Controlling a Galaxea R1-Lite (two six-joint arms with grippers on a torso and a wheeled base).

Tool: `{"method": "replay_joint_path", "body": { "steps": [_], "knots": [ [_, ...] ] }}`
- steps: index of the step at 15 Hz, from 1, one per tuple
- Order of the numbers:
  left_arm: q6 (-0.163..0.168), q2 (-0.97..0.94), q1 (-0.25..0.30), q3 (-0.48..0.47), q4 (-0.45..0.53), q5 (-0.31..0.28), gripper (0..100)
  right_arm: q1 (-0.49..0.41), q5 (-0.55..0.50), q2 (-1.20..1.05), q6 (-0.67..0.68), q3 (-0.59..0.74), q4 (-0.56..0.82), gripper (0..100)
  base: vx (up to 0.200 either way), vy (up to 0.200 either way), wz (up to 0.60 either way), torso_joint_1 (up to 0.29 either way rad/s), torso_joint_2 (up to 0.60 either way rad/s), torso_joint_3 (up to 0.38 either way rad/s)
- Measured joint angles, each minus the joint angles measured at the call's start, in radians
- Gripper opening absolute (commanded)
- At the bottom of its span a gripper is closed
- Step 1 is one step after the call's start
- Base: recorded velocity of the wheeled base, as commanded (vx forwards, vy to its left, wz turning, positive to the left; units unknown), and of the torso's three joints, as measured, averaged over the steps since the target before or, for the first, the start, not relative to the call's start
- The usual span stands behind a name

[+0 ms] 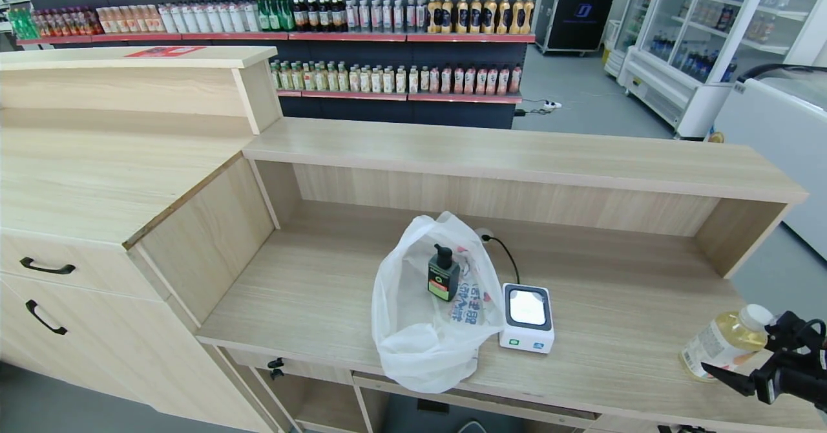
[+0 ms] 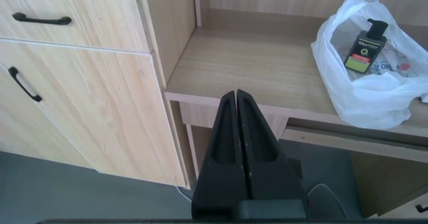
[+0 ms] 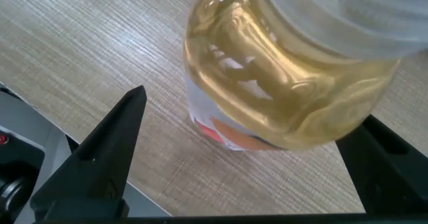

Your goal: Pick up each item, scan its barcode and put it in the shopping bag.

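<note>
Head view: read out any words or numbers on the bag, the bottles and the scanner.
Black pump bottle, green-red label: too small to read.
White plastic shopping bag, blue print: blurred, unreadable.
Clear bottle of yellow liquid, white label: too small.
White square scanner: no readable text.

No print can be read with certainty. Blue characters run down the side of the shopping bag (image 1: pixel 397 304), too small to make out. The black pump bottle (image 1: pixel 444 276) inside it bears a green and red label, the oil bottle (image 1: pixel 727 341) a white label with fine print. A blue emblem marks the black cabinet (image 1: pixel 581 13) behind; a red sign (image 1: pixel 165 51) lies on the raised bench top (image 1: pixel 77 59)
</note>
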Motion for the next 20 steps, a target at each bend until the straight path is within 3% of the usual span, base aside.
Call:
{"method": "replay_joint_path", "body": {
  "steps": [20],
  "knots": [
    [0.0,0.0,0.0,0.0,0.0,0.0,0,0.083,-0.061,0.056,0.014,-0.092,-0.033,100,0.0,0.0,0.0,0.0,0.0,0.0]
  ]
}}
